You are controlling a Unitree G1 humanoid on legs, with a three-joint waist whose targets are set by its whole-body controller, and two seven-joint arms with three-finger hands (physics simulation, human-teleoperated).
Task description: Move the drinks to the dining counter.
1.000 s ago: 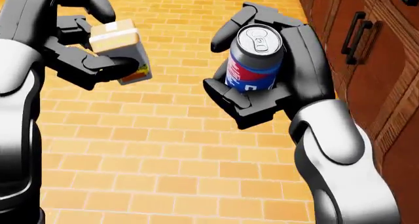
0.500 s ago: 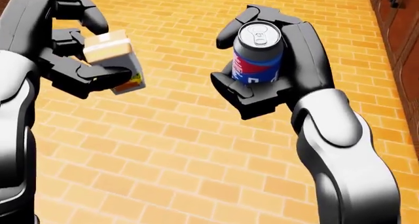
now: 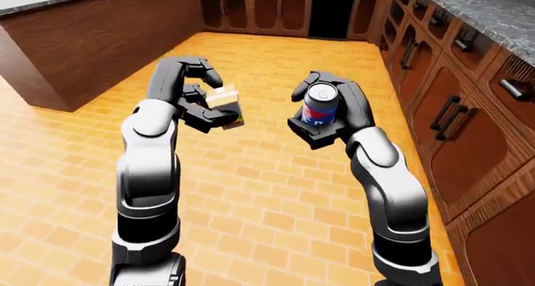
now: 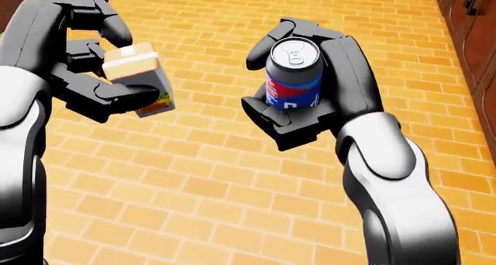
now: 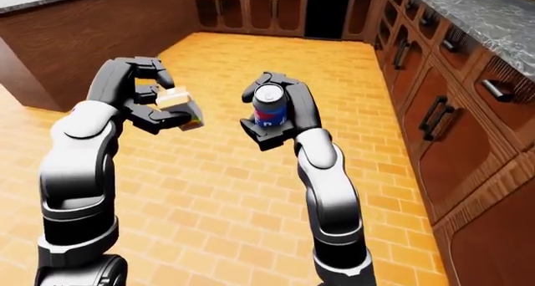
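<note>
Right now I hold both drinks over the orange brick floor. My right robot hand wraps the smooth, slippery blue-and-red metal can round its middle. My left robot hand pinches the small, light, squashy tan cardboard juice box by its sides.

Orange brick-patterned floor

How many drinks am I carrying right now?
2: a carton gripped in the left hand, and a can upright in the right hand. No other drinks show.
</note>
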